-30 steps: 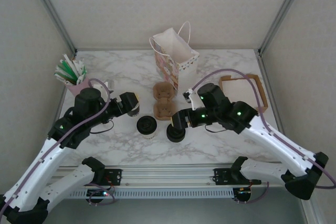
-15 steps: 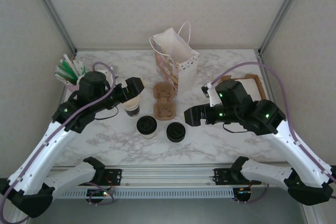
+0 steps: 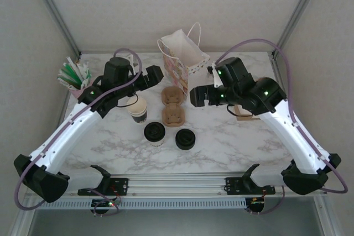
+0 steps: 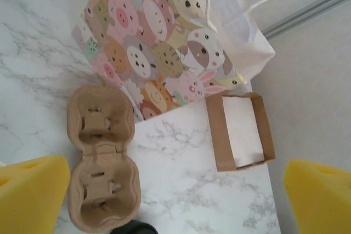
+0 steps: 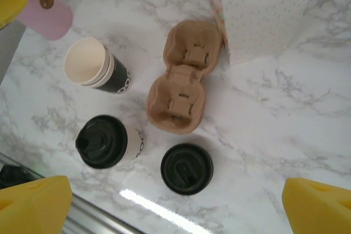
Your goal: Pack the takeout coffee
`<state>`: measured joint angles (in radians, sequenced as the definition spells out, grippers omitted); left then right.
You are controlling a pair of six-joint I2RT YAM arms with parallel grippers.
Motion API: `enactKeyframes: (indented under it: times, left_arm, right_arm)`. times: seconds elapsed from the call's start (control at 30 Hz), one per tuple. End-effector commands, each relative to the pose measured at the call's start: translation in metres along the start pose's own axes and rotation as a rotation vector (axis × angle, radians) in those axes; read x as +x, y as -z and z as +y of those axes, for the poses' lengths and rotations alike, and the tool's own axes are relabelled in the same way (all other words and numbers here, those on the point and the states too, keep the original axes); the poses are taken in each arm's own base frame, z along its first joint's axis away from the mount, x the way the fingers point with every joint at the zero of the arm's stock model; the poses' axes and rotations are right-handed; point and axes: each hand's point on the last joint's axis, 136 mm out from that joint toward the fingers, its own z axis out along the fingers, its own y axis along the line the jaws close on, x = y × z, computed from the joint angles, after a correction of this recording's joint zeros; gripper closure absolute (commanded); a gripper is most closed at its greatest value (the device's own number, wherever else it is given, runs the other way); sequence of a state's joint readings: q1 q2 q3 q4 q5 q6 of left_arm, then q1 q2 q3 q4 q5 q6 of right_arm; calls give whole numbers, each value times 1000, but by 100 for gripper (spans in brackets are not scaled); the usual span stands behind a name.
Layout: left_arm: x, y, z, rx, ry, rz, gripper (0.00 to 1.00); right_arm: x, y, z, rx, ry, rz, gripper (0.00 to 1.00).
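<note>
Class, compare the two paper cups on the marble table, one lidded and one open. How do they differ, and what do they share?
The lidded cup is capped in black; the open cup shows its cream inside. The lidded cup stands nearer the arms' bases; the open cup stands farther back, left of the cardboard cup carrier. Both are small upright paper cups, outside the carrier.

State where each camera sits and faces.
Top external: above and behind the robot, looking down on the table; both arms, left claw, right claw.
Left wrist: looks down at the carrier, bag, cardboard tray; yellow fingertips at lower corners.
Right wrist: looks down at the takeout coffee, loose lid, lidless cups; yellow fingertips too.
Both wrist views share carrier and bag.
</note>
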<state>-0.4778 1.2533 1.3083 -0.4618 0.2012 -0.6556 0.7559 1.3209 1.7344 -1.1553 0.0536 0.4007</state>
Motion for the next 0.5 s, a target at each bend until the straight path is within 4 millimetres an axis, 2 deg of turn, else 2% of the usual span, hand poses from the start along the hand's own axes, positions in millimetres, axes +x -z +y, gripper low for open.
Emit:
enactKeyframes:
  times: [0.0,0.07,0.17,0.3,0.47]
  left_arm:
    - [-23,-16,2,-16,-56,-77,0]
    - [-26,-30,8,-26,-47,-50,0]
    - [-32,-42,6,11,-54,-24,0]
    - [-42,-48,15,19,-51,-28,0]
    - [-41,-48,37,12,-20,14,0]
  right_arm:
    - [-22,-7,6,-1,54,-37,1]
    - [-33,-16,12,-4,61,-37,1]
    - [-54,-27,12,12,74,-39,1]
    - [-76,-41,14,42,98,-25,2]
    - [-93,-64,21,8,82,43,10]
